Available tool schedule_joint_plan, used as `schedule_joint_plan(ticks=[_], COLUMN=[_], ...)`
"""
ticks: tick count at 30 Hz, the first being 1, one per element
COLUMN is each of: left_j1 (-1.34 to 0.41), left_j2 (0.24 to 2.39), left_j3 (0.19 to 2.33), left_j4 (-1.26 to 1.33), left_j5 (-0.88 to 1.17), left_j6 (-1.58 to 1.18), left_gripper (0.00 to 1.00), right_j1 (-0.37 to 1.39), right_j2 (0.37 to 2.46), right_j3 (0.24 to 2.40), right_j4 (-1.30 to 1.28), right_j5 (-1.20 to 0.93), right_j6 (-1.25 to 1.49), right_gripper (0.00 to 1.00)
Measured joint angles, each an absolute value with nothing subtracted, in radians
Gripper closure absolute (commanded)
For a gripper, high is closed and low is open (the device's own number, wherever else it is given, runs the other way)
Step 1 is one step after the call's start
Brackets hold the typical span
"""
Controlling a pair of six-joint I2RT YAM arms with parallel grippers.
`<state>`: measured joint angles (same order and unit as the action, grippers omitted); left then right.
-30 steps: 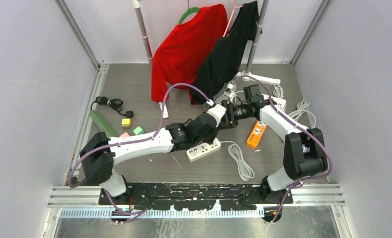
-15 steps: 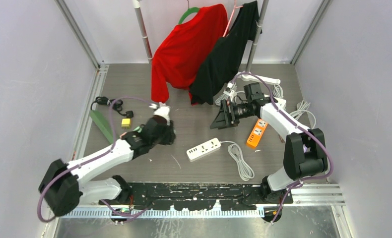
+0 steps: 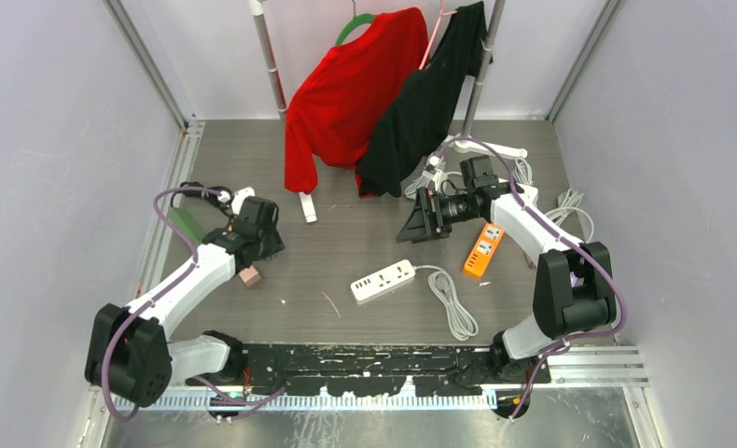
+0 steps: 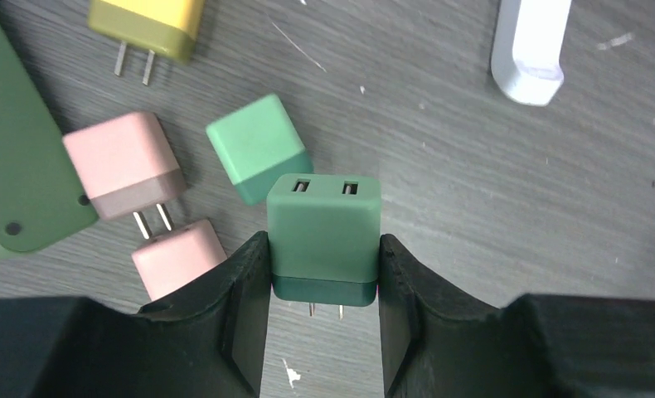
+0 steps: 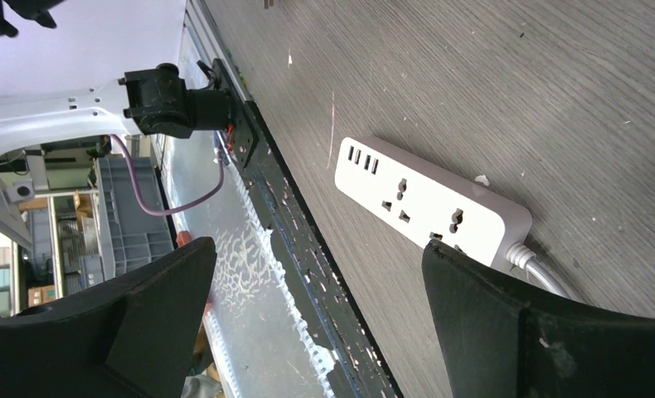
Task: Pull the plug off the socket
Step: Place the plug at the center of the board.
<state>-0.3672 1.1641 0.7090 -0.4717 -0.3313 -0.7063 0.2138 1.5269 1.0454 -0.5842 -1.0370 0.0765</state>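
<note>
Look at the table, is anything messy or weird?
A bit messy. On the left of the table, loose plugs lie jumbled at different angles: a pink plug, a second pink plug, a mint plug and a yellow plug. The left gripper holds a green plug next to them. Nothing looks broken.

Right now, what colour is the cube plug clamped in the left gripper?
Two-tone green cube plug: light body, darker prong-end band. Left wrist view shows it best.
</note>
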Motion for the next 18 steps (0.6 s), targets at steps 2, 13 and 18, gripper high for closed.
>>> schedule_joint_plan(ticks=[2, 13, 18], left_j1=[-0.359, -0.258, -0.218], left_j2=[1.206, 1.454, 1.538], left_j3=[0.759, 1.013, 1.088], left_j4=[-0.505, -0.681, -0.721], left_j5=[-0.366, -0.461, -0.451], left_j6=[-0.738, -0.92, -0.944], left_gripper=[1.0, 1.0, 1.0], right_j1=[0.214, 0.214, 0.214], right_j2=[1.527, 1.527, 1.527], right_j3=[1.045, 1.045, 1.045], right_j4=[-0.584, -0.585, -0.584], right_j5=[-1.037, -1.038, -1.038], right_j6=[0.076, 0.076, 0.078], right_gripper=[0.0, 0.0, 0.0])
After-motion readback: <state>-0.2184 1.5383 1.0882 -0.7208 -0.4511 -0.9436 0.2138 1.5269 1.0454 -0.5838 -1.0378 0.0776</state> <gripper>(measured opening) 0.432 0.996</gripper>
